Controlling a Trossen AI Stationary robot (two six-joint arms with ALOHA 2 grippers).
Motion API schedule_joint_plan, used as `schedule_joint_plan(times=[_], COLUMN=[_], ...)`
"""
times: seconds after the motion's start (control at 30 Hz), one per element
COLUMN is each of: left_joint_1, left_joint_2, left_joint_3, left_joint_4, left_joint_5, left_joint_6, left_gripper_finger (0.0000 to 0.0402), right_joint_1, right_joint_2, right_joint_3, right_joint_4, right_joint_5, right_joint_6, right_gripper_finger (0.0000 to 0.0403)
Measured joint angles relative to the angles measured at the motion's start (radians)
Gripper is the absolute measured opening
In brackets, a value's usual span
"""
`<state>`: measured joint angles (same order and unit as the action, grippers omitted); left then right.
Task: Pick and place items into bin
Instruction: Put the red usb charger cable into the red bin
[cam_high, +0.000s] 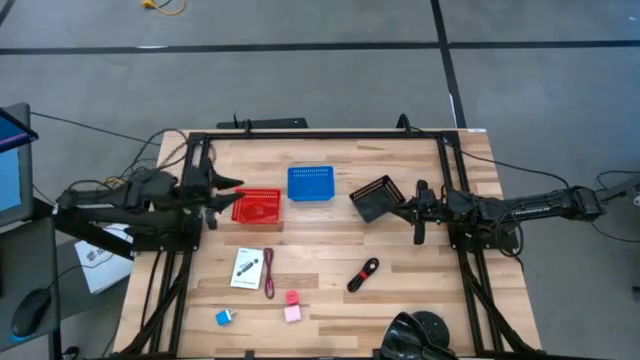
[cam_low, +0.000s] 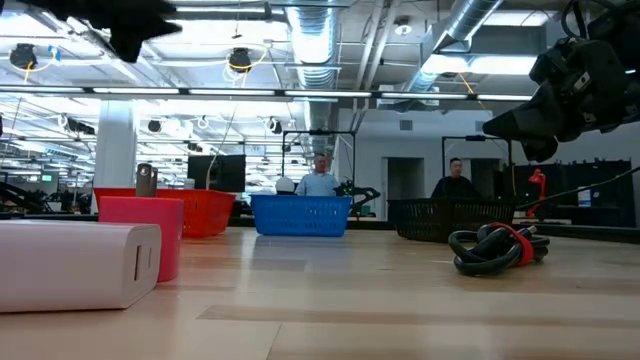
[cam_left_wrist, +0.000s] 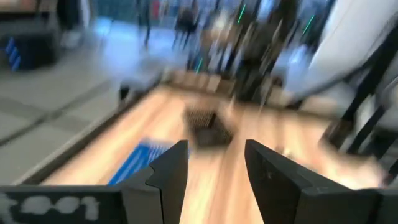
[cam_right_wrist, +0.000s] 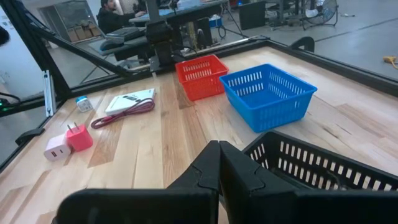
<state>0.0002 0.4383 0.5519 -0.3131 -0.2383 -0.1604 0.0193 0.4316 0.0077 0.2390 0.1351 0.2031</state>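
The items lie on the near part of the wooden table: a white card packet (cam_high: 246, 268), a dark red cord (cam_high: 269, 272), a black-and-red stubby piece (cam_high: 362, 274), two pink cubes (cam_high: 292, 297) (cam_high: 292, 313) and a blue cube (cam_high: 224, 317). My left gripper (cam_high: 236, 184) is open and empty above the table, over the far left corner of the red basket (cam_high: 257, 206). My right gripper (cam_right_wrist: 219, 163) is shut and empty, just right of the black basket (cam_high: 378, 198). A blue basket (cam_high: 311, 183) stands between the two others.
The three baskets stand in a row across the far half of the table. The table's frame rails (cam_high: 320, 133) run along its edges. People show in the room behind the table (cam_low: 320, 178). A round black object (cam_high: 425, 335) sits at the near right edge.
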Motion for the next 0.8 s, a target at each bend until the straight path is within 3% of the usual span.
schedule_joint_plan(times=[0.1,0.2,0.33,0.47,0.63,0.8], left_joint_1=[-0.002,-0.02,-0.061,-0.116,-0.184,-0.216], left_joint_2=[0.13,0.252,0.383,0.479,0.566,0.666], left_joint_3=[0.031,0.03,0.03,0.03,0.03,0.03], left_joint_4=[-0.121,-0.167,-0.14,-0.093,-0.087,-0.088], left_joint_5=[0.018,0.147,0.322,0.413,0.356,0.258], left_joint_6=[-0.071,-0.1,-0.13,-0.215,-0.235,-0.449], left_gripper_finger=[0.0148,0.0148,0.0148,0.0148,0.0148,0.0148], right_joint_1=[0.0,0.0,0.0,0.0,0.0,0.0], right_joint_2=[0.0,0.0,0.0,0.0,0.0,0.0], right_joint_3=[0.0,0.0,0.0,0.0,0.0,0.0], right_joint_4=[0.0,0.0,0.0,0.0,0.0,0.0], right_joint_5=[0.0,0.0,0.0,0.0,0.0,0.0], right_joint_6=[0.0,0.0,0.0,0.0,0.0,0.0], right_gripper_finger=[0.0,0.0,0.0,0.0,0.0,0.0])
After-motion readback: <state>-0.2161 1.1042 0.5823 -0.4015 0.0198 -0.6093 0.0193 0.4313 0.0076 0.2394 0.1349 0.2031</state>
